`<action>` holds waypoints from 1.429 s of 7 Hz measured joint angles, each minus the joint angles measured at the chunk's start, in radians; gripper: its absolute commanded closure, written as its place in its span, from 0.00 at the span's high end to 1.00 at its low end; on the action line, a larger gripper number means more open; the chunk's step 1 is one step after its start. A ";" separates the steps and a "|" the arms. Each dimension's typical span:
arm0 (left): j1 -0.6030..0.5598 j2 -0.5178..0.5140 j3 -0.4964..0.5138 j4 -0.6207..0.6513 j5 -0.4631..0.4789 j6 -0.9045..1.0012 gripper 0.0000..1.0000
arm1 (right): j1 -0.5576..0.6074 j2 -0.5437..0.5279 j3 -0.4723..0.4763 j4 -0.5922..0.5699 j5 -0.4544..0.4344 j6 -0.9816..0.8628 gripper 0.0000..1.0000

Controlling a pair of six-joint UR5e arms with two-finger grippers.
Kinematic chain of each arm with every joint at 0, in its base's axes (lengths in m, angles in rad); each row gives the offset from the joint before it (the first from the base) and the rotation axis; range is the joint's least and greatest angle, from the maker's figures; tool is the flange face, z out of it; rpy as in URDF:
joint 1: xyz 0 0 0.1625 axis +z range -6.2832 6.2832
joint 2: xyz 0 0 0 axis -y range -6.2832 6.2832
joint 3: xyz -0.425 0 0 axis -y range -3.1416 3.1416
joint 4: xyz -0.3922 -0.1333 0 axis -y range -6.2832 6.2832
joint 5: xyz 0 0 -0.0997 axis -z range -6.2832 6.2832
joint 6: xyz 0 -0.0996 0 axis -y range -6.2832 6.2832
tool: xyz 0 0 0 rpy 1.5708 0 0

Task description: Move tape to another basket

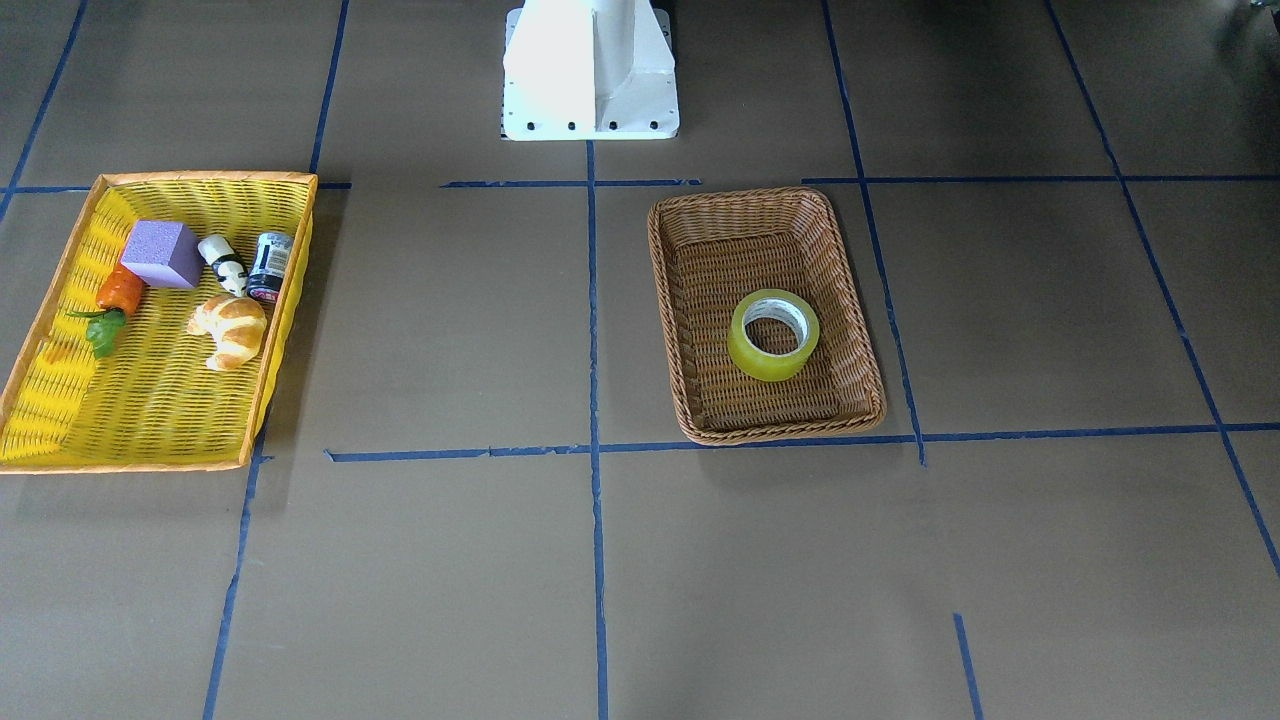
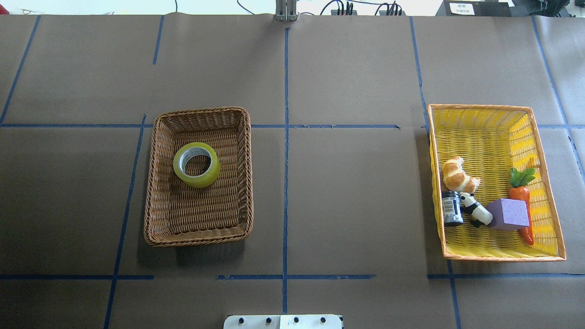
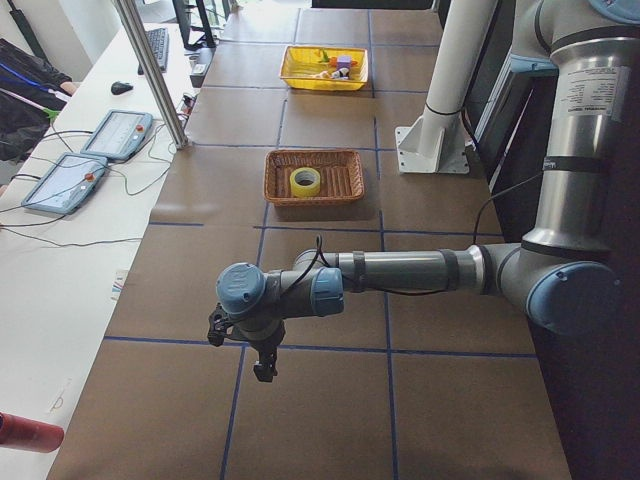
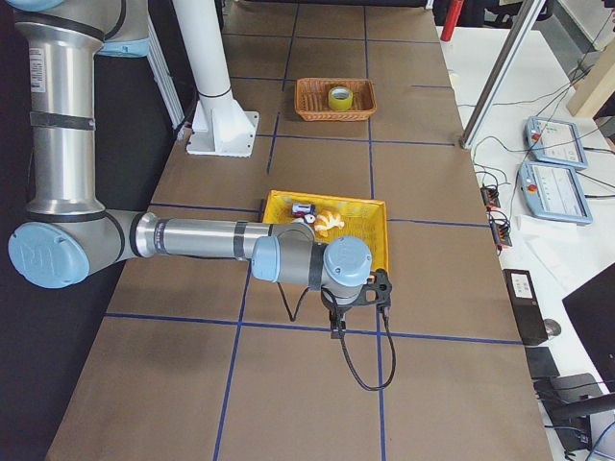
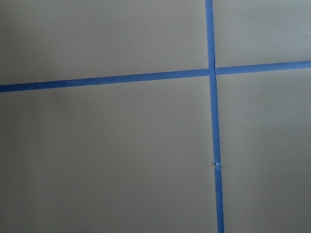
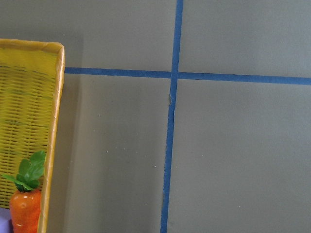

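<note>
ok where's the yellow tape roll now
The translucent yellow roll of packing tape lies flat inside the rectangular brown wicker basket, left of centre in the overhead view, toward the basket's far end.

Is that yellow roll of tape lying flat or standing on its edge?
Lying flat: the tape rests on the floor of the brown basket, its round hole facing straight up.

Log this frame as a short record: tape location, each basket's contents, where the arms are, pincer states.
tape: lying flat, alone in the brown wicker basket
yellow basket: croissant, dark jar, panda figurine, purple cube, carrot
left pincer: over bare table, away from both baskets; open
right pincer: over the table beside the yellow basket; open
contact: neither pincer touches the tape
</note>
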 measured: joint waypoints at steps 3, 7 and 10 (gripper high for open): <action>-0.018 0.002 -0.061 0.004 -0.001 -0.001 1.00 | 0.000 0.001 0.001 0.001 -0.029 -0.001 1.00; -0.028 0.004 -0.078 0.009 -0.001 -0.002 1.00 | 0.005 0.001 -0.005 0.000 -0.105 0.003 1.00; -0.026 0.004 -0.075 0.005 -0.001 -0.002 1.00 | 0.013 0.003 -0.005 0.000 -0.104 0.004 1.00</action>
